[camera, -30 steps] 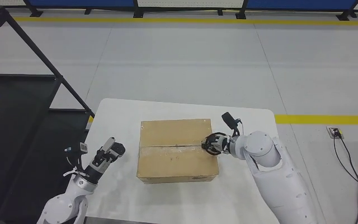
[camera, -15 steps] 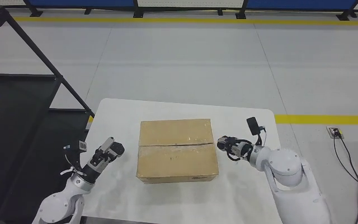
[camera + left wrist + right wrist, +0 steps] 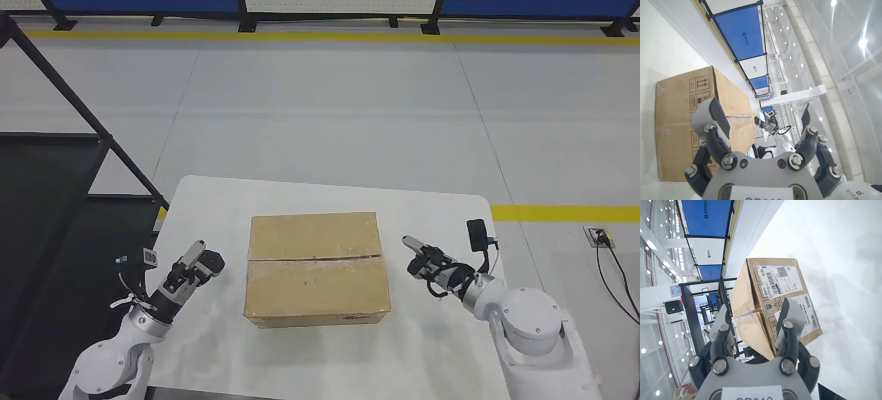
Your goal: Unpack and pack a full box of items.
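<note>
A closed brown cardboard box (image 3: 317, 268) stands in the middle of the white table (image 3: 440, 215), its top flaps meeting in a taped seam. My right gripper (image 3: 413, 257) hovers open a short way off the box's right end, touching nothing. In the right wrist view the gripper (image 3: 756, 311) faces the labelled end of the box (image 3: 783, 289), where crumpled tape (image 3: 740, 316) sits at the seam. My left gripper (image 3: 205, 260) is open and empty beside the box's left end. In the left wrist view the gripper (image 3: 761, 111) looks at the box (image 3: 676, 113).
A black metal frame (image 3: 100, 145) stands off the table's left side. Bare table surface lies on both sides of the box and in front of it. The table's front edge runs close behind both arms.
My right gripper has drawn back from the right end of the box's top seam to the right, off the box. The left arm has barely moved.
</note>
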Motion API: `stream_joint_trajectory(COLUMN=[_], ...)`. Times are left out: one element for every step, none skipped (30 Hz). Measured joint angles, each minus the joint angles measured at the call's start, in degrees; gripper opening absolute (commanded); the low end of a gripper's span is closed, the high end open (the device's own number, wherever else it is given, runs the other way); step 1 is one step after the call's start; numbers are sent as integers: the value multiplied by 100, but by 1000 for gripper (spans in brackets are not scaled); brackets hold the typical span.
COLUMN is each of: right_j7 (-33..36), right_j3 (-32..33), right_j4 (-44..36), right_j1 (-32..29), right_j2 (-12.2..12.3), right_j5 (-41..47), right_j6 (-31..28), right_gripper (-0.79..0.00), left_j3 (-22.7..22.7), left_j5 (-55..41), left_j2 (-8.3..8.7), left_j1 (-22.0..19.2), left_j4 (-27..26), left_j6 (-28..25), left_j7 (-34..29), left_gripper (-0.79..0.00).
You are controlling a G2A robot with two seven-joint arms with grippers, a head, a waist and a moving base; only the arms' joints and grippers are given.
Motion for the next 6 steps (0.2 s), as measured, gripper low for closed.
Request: stream_joint_trajectory(right_j7=[0, 0, 0, 0, 0, 0], right_j3=[0, 0, 0, 0, 0, 0], right_j4=[0, 0, 0, 0, 0, 0], right_j1=[0, 0, 0, 0, 0, 0], right_j2=[0, 0, 0, 0, 0, 0], right_j5=[0, 0, 0, 0, 0, 0], right_j6=[0, 0, 0, 0, 0, 0], right_gripper=[-109, -78, -55, -31, -18, -9], left_j3=[-2, -2, -3, -3, -3, -3], left_j5=[0, 0, 0, 0, -1, -1], left_j2=[0, 0, 0, 1, 1, 1], left_j1=[0, 0, 0, 0, 0, 0], left_j4=[1, 1, 1, 1, 1, 1], left_j6=[0, 0, 0, 0, 0, -1], left_j7=[-4, -5, -6, -6, -6, -6], left_gripper=[-1, 0, 0, 0, -1, -1])
